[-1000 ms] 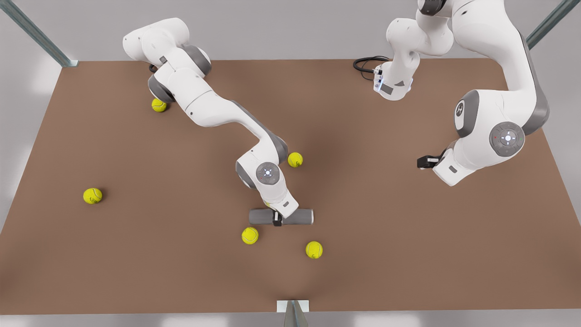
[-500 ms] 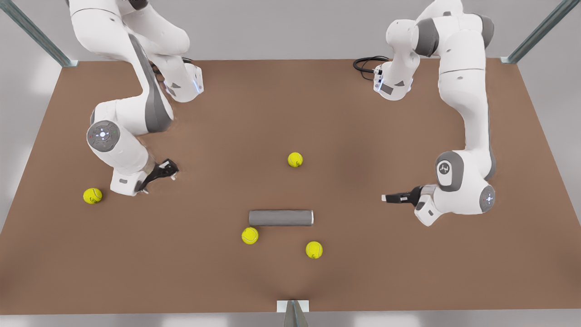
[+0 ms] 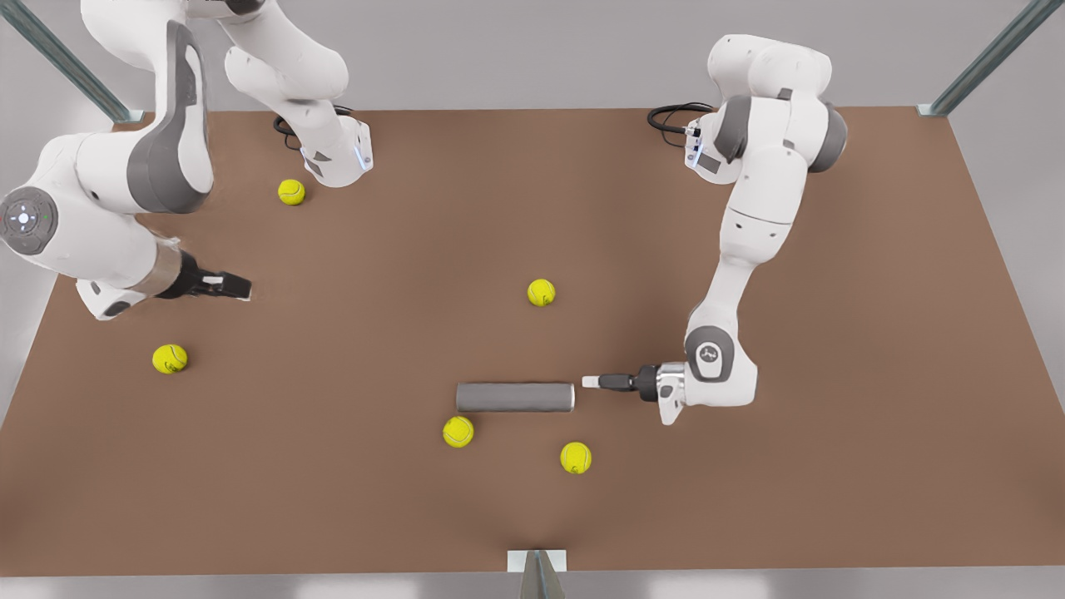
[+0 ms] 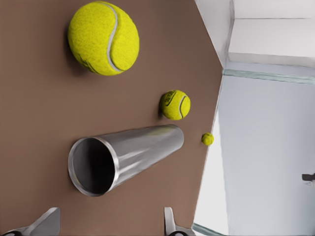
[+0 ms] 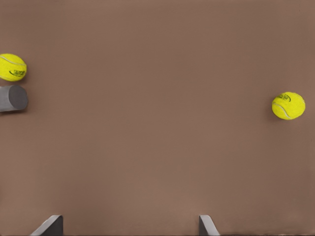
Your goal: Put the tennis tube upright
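Your tennis tube (image 3: 514,398) lies flat at lower centre of the brown surface (image 3: 749,499), not yet stood up, as your left gripper (image 3: 589,382) faces its open mouth, fingers (image 4: 47,223) spread, while your right gripper (image 3: 237,287) waits upper left, fingers (image 5: 49,225) spread.

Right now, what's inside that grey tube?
The left wrist view looks into the tennis tube through its open end: the part near the mouth looks empty; the deep end is too dark to tell.
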Action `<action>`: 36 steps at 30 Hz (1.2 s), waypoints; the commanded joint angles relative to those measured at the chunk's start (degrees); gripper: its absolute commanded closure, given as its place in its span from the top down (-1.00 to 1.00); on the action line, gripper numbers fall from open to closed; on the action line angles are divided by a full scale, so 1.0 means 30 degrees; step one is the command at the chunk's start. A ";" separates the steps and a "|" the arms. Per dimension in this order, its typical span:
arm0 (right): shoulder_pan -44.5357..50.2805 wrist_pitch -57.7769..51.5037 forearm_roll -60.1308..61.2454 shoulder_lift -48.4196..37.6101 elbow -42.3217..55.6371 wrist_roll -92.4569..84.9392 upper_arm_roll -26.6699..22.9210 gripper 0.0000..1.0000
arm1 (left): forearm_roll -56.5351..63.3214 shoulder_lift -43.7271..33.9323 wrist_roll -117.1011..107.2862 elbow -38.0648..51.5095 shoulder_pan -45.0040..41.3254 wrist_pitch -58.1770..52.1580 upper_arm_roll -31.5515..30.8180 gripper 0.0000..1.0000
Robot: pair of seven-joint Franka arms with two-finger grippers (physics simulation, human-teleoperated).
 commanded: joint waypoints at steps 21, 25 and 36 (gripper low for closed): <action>0.1150 0.0424 -0.2328 0.0823 0.1173 -0.0120 -0.0008 1.00 | -0.2380 0.2244 0.0685 0.2888 -0.0198 0.0303 -0.0907 1.00; 0.0857 0.0424 -0.2328 0.0823 0.1203 -0.0120 -0.0038 1.00 | -0.2380 0.2449 0.0861 0.2888 -0.0637 0.0303 -0.0907 1.00; 0.1619 0.0277 -0.2328 0.0969 0.1203 -0.0120 0.0138 1.00 | -0.2380 0.2625 0.1506 0.2888 -0.0696 0.0245 -0.0936 1.00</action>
